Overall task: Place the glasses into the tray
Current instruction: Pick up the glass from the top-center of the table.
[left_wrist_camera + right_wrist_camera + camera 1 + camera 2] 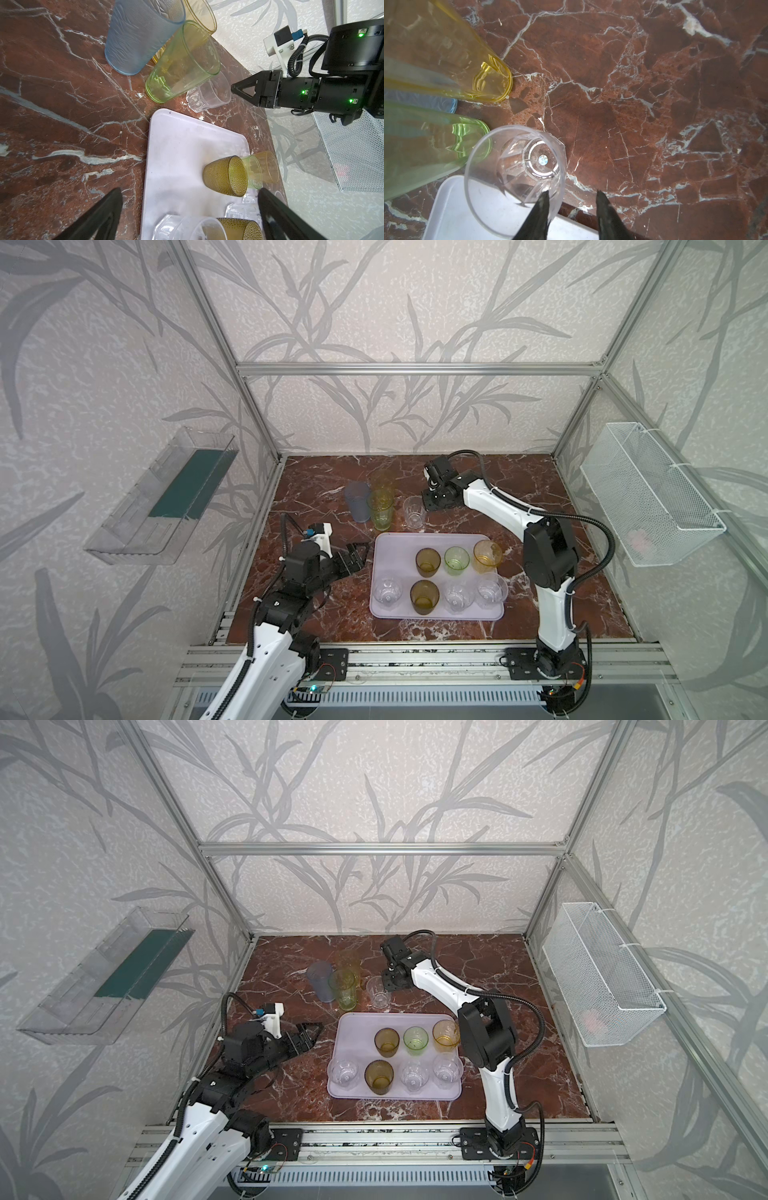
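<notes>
In both top views the lilac tray (pixel 392 556) lies near the centre of the marble table (pixel 540 489). Seven glasses stand in it: three clear, two amber-brown, one green and one yellow. Four more wait on the table just beyond its far edge: a tall blue-grey glass (pixel 357 502), a tall green glass (pixel 381 510), a tall yellow glass (pixel 381 481) and a short clear glass (pixel 414 512). The right gripper (pixel 424 506) reaches for the short clear glass from the right. The left gripper (pixel 358 551) hovers left of the tray, spread wide and empty.

Left wrist view: the right gripper (pixel 234 87) points at the short clear glass's rim.

Right wrist view: the jaws are still just short of the glass, one overlapping that rim in view, with the wall not yet pinched. The best course is probably to bring one jaw inside the rim, close gently on the wall and lift straight up, clear of the green glass just beside it. The glass can then go down in the tray's bare far-left corner.
</notes>
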